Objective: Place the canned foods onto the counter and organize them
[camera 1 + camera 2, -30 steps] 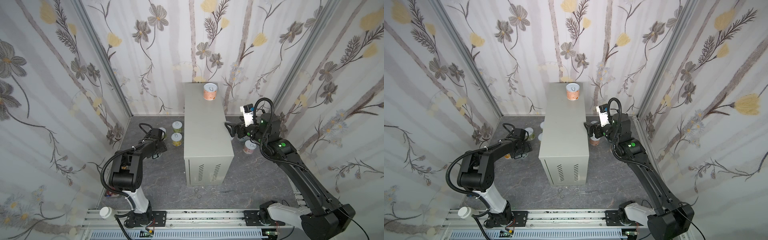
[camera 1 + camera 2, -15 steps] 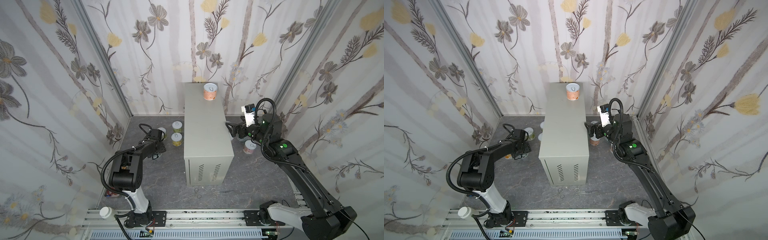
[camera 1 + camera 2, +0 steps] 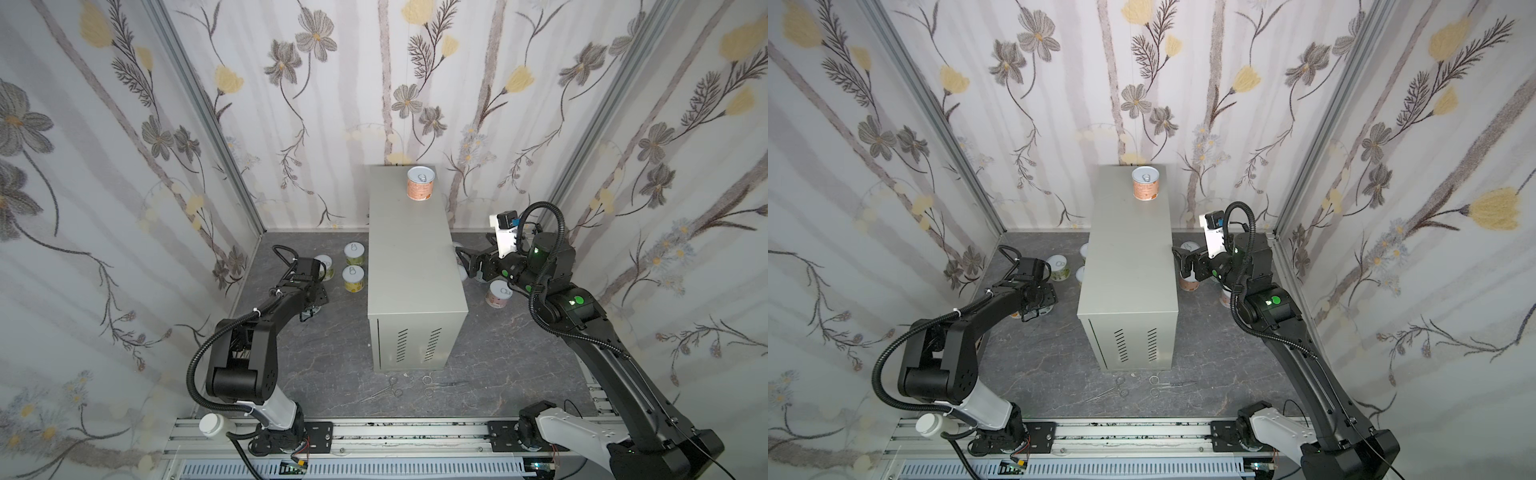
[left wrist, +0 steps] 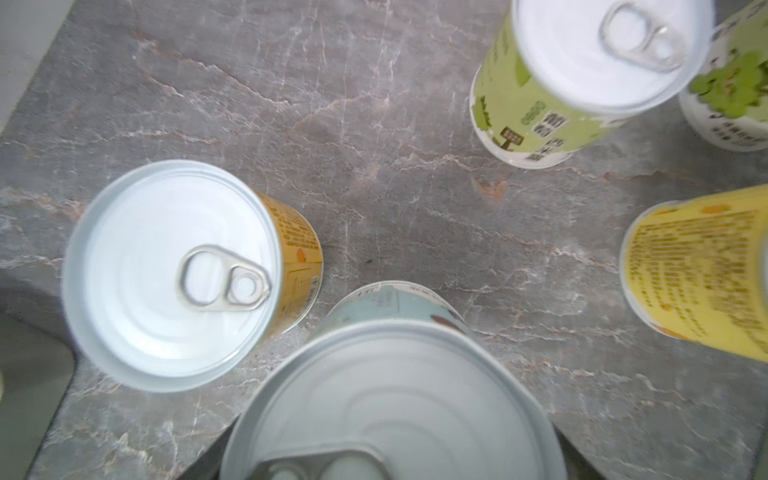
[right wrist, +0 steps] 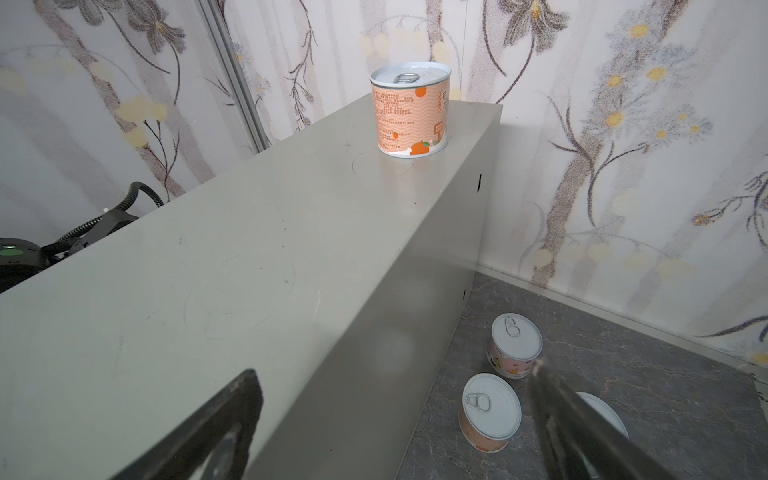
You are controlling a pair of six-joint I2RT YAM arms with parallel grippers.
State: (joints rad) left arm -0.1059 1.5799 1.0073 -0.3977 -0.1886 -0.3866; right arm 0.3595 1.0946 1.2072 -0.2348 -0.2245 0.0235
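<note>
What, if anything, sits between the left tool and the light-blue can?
Nothing visible. In the left wrist view the light-blue can sits right under the left tool, lid uncovered. An orange-labelled can stands close beside it, not across the path.

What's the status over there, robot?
Left gripper around light-blue can, grip unclear. Right gripper open at counter edge. One orange can on top. No obstruction seen.
</note>
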